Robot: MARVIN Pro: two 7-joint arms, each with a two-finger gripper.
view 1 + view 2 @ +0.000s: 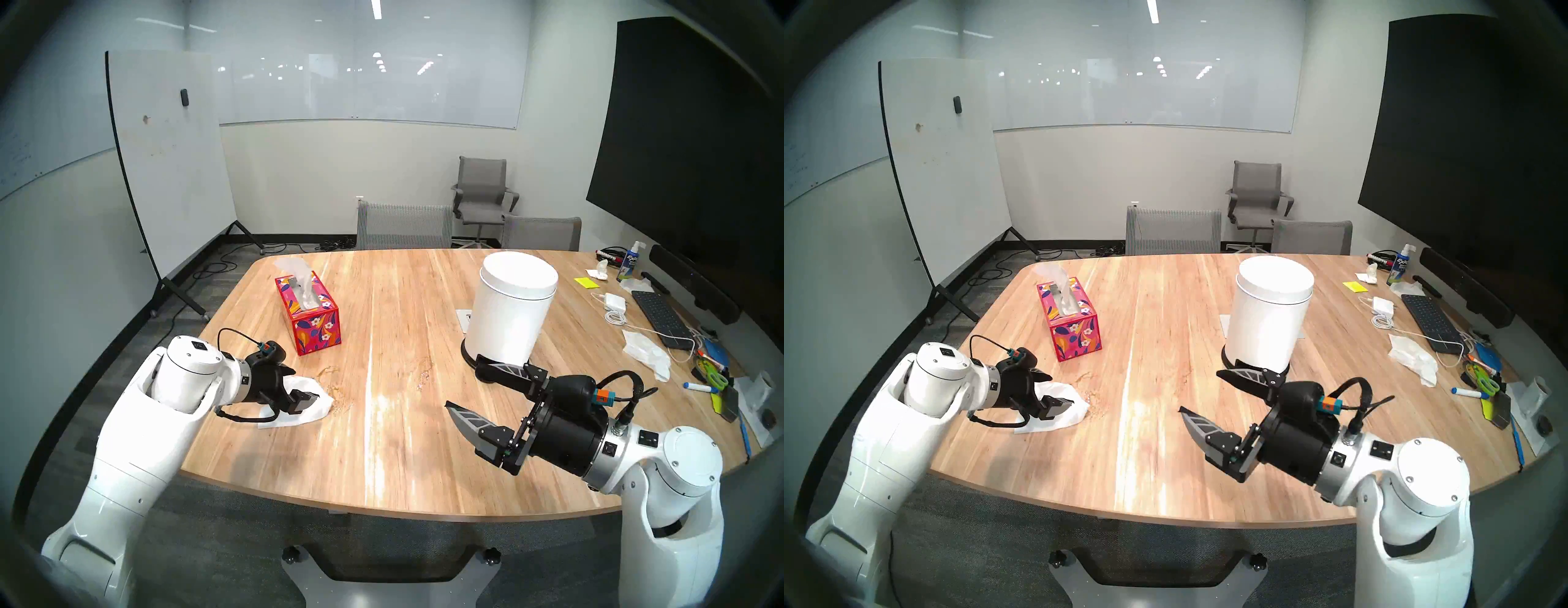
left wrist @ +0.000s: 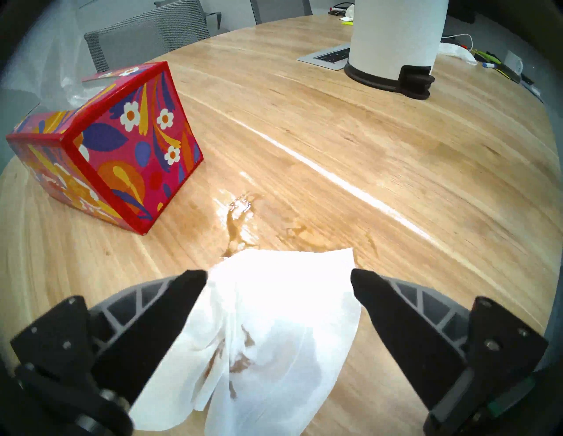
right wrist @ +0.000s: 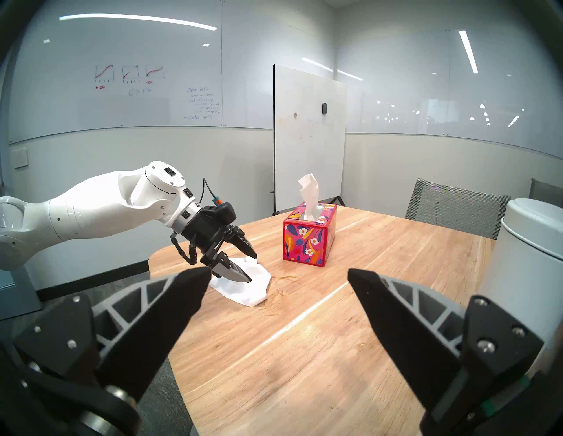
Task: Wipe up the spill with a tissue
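Spill point(image 2: 236, 226) residue lies smeared brown on the tabletop point(image 2: 396, 170) just beyond the stained tissue point(image 2: 268, 328), near the box point(image 2: 131, 170). The left gripper point(image 2: 278, 281) rests over the tissue with its fingers spread, pinching nothing; the right gripper point(image 3: 278, 281) hovers idle, fingers spread. Wiping seems midway; next, likely close the left gripper on the tissue.

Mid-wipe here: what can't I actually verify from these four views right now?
- Table under the tissue: hidden in every view, so any spill beneath is unknown.
- Left gripper contact with the tissue: fingers spread; pressing or hovering unclear.
- Bin top: cut off in the left wrist view.
- Whiteboard writing: right wrist view, too small.
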